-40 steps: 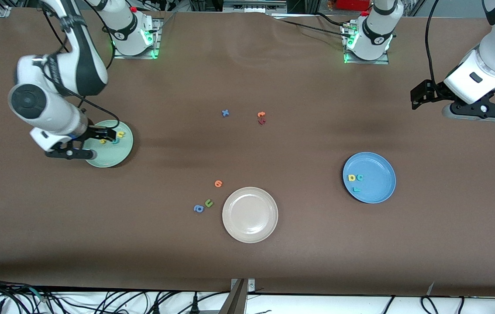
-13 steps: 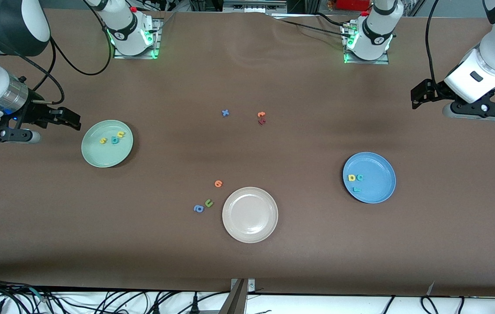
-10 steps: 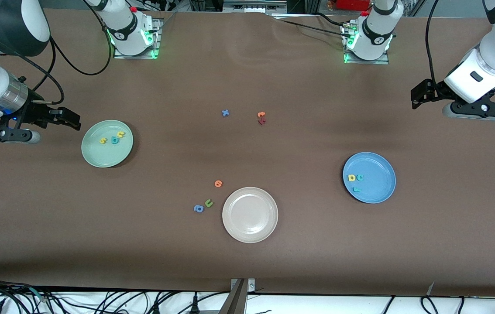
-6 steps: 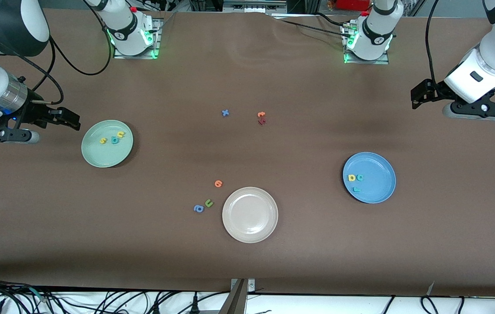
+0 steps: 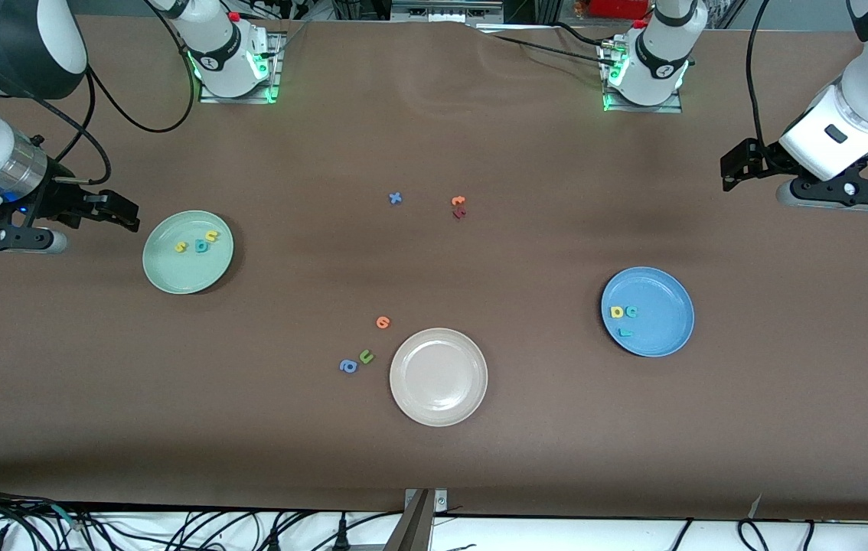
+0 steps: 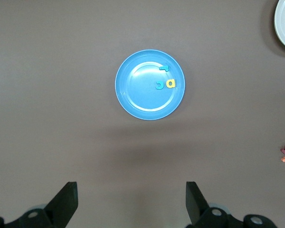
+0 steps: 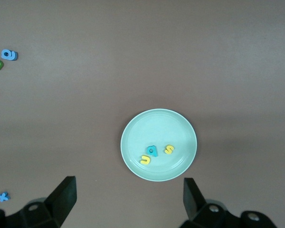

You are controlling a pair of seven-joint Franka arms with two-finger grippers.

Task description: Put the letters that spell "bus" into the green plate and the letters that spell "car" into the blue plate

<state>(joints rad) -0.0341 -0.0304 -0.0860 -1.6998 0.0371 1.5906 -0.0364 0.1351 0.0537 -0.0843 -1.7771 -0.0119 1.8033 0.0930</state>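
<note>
Stood spread wide and empty, both pairs of jaws: the right gripper [image 5: 124,216] up over bare cloth at the right arm's end of the table, the left gripper [image 5: 732,170] likewise over bare cloth at the left arm's end, each arm parked and waiting.

Lay under everything, the brown cloth-covered table [image 5: 434,459]. Sat on it three round plastic plates of one size. Nearest the right gripper's open jaws, just beside them toward the table's middle, the pale mint-green plate [image 5: 174,275]. Well apart from the left gripper's jaws and nearer the front camera, the bright blue plate [image 5: 664,340]. Far from both pairs of jaws, the beige plate [image 5: 438,376], holding nothing.

Rested in the green plate the tiny foam letters: teal "b" [image 5: 201,246], yellow "u" [image 5: 211,236], yellow "s" [image 5: 181,247]. Rested in the blue plate the yellow "a" [image 5: 617,311], teal "c" [image 5: 631,311] and thin teal "r" [image 5: 625,332]. Looked complete, judged from that.

Left loose on the cloth, away from all jaws: a blue "a" [image 5: 347,366], a green "u" [image 5: 366,356], an orange letter [image 5: 383,322], a blue cross-shaped piece [image 5: 395,198], and an orange [image 5: 458,201] and dark red piece [image 5: 459,213] touching.

Likely featherweight, soft and squashy, those foam letters; best pinched gently across opposite outer edges, fingertips down to the surface, the thin "r" along its stem.
</note>
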